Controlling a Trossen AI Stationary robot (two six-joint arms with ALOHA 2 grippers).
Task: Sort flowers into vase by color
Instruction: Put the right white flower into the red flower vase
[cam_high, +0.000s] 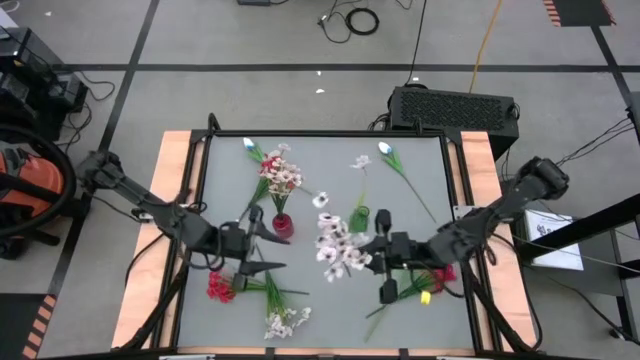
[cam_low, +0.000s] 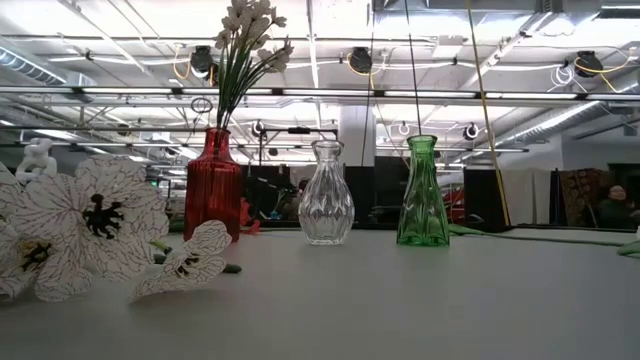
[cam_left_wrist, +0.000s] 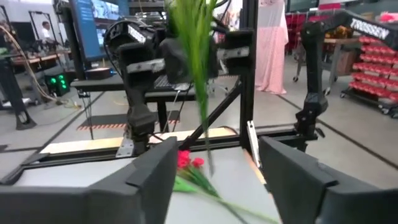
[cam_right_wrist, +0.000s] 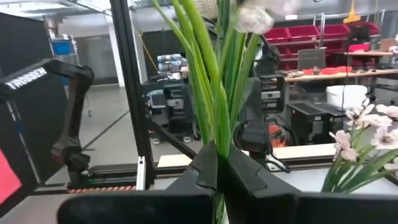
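My right gripper (cam_high: 372, 248) (cam_right_wrist: 221, 174) is shut on a pinkish-white sprig (cam_high: 340, 246), raised over the table's middle. My left gripper (cam_high: 262, 242) (cam_left_wrist: 214, 180) hangs open beside the red vase (cam_high: 283, 226) (cam_low: 213, 185), touching nothing. That vase holds a pinkish-white sprig (cam_high: 281, 176). The clear vase (cam_low: 326, 195) and green vase (cam_high: 360, 217) (cam_low: 422, 195) stand without flowers in them. Lying flat on the table are red blooms (cam_high: 219, 287), more red blooms (cam_high: 445, 272), white buds (cam_high: 248, 146) (cam_high: 385, 150) and a pinkish-white sprig (cam_high: 287, 320) (cam_low: 90, 220). My right gripper pinches the sprig's bundle of green stems and leaves (cam_right_wrist: 217, 134) between its two fingers. The fingers come level from the table's right and lie across the stems. The sprig stands upright and clear of the table, blossoms (cam_right_wrist: 255, 15) above and stem end (cam_left_wrist: 208, 162) hanging below.
A black frame (cam_high: 325, 133) rims the grey table, with wooden strips (cam_high: 170, 230) along both sides. Small loose blossoms (cam_high: 360, 162) (cam_high: 320, 200) lie toward the far edge. A yellow bit (cam_high: 425, 297) sits under the right arm. Bare grey surface shows at the far left and near middle.
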